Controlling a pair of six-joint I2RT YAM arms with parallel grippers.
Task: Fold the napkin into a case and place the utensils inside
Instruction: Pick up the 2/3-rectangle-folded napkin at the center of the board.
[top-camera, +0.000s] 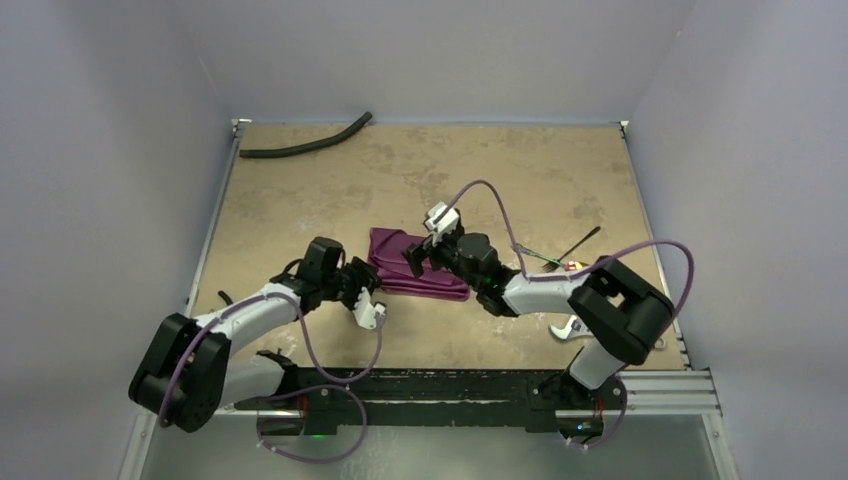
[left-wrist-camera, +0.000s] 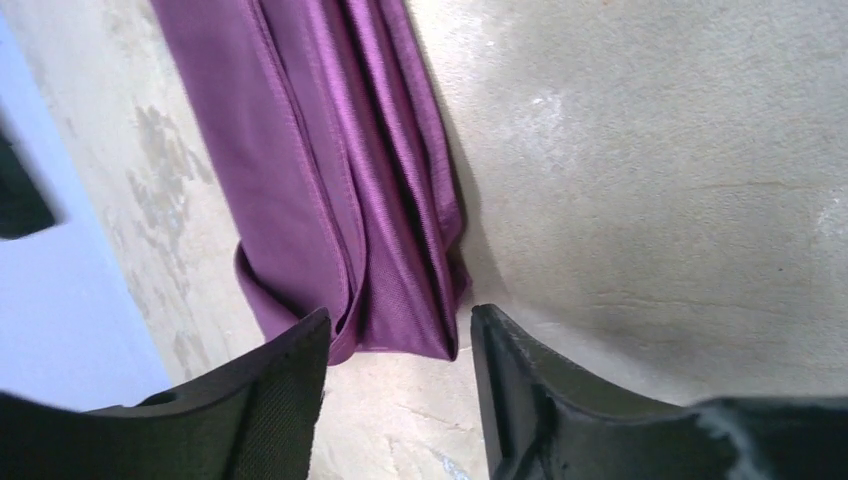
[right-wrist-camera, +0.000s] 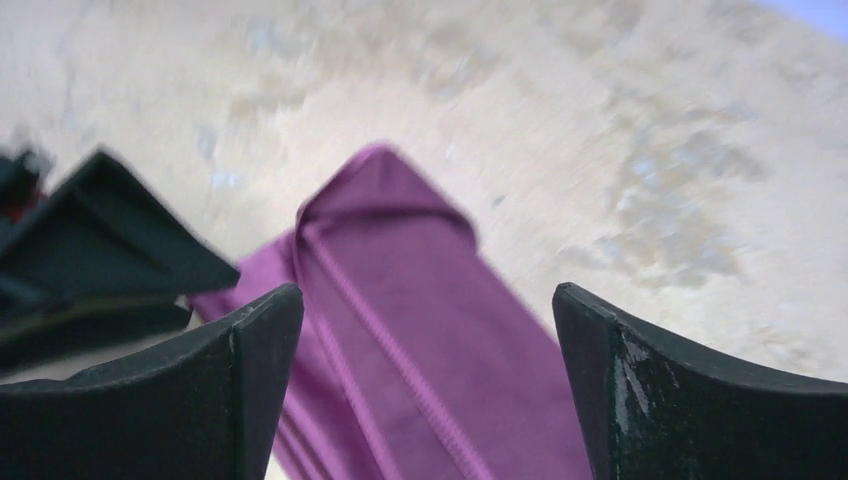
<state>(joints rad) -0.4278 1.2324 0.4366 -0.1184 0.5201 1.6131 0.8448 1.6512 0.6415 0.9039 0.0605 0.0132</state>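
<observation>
The napkin (top-camera: 418, 268) lies mid-table, folded into a long, narrow plum-purple strip with several layers. In the left wrist view its near end (left-wrist-camera: 340, 200) sits just past my left gripper (left-wrist-camera: 400, 335), whose jaws stand apart and hold nothing. My left gripper (top-camera: 370, 284) is at the strip's left end. My right gripper (top-camera: 413, 258) hovers over the strip's middle, and in its wrist view its jaws (right-wrist-camera: 428, 300) stand wide open with the cloth (right-wrist-camera: 420, 340) below them. A thin dark utensil lies to the right, beyond the right forearm.
A long black hose (top-camera: 305, 146) lies at the table's far left edge. A tool with silver jaws (top-camera: 566, 327) lies near the right arm's base. Pale walls close in the table (top-camera: 300, 200) on three sides. The two grippers are close together over the cloth.
</observation>
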